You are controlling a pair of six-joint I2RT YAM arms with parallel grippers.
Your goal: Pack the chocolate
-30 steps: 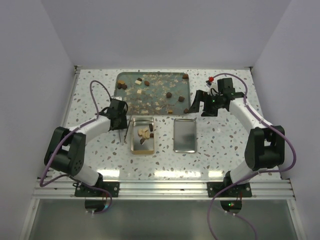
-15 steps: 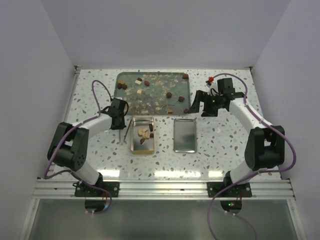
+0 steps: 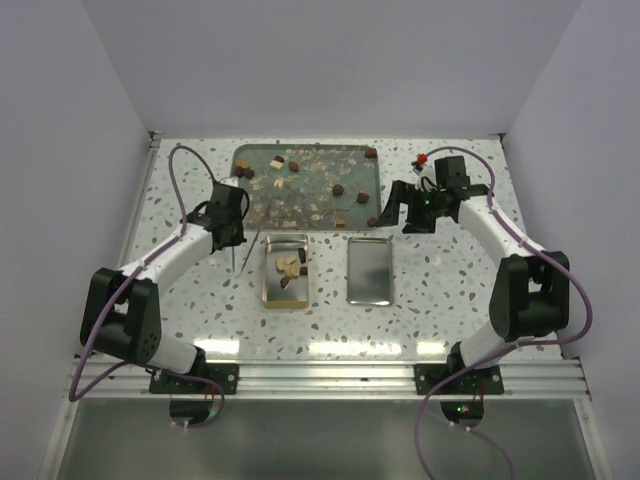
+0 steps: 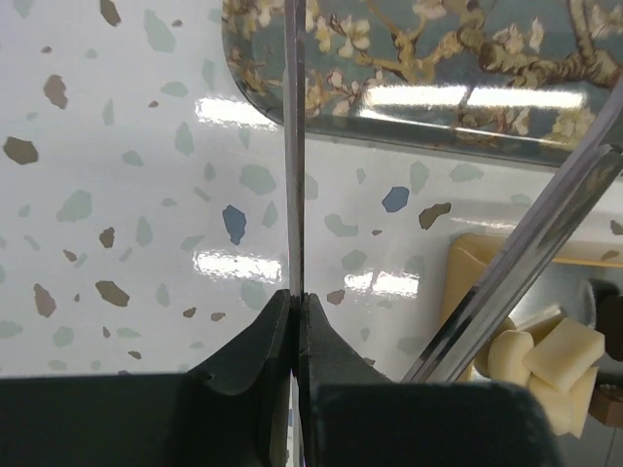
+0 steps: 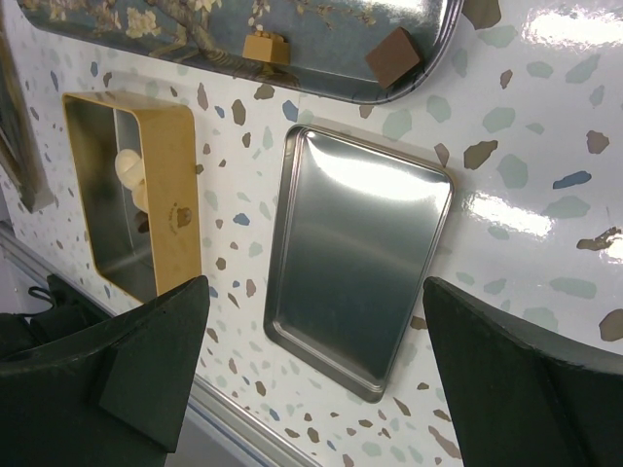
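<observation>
Gold rectangular tin [image 3: 283,296] at near centre holds some of the cream and brown bite-size chocolate pieces [image 3: 289,267]. More sit at 12 o'clock on the blossom-pattern tray [image 3: 360,180]. Likely light, smooth, easily marked: pinch gently across flat sides. Left gripper [image 4: 295,297], 10 o'clock, clenched on thin steel tweezers [image 4: 293,146]. Right gripper [image 5: 316,292], 2 o'clock, spread wide, holding nothing.

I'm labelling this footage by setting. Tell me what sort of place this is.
Most likely a robot test cell in a lab: plain white walls box in a speckled table, and the left arm and right arm are bolted to a metal rail at its near edge.
</observation>
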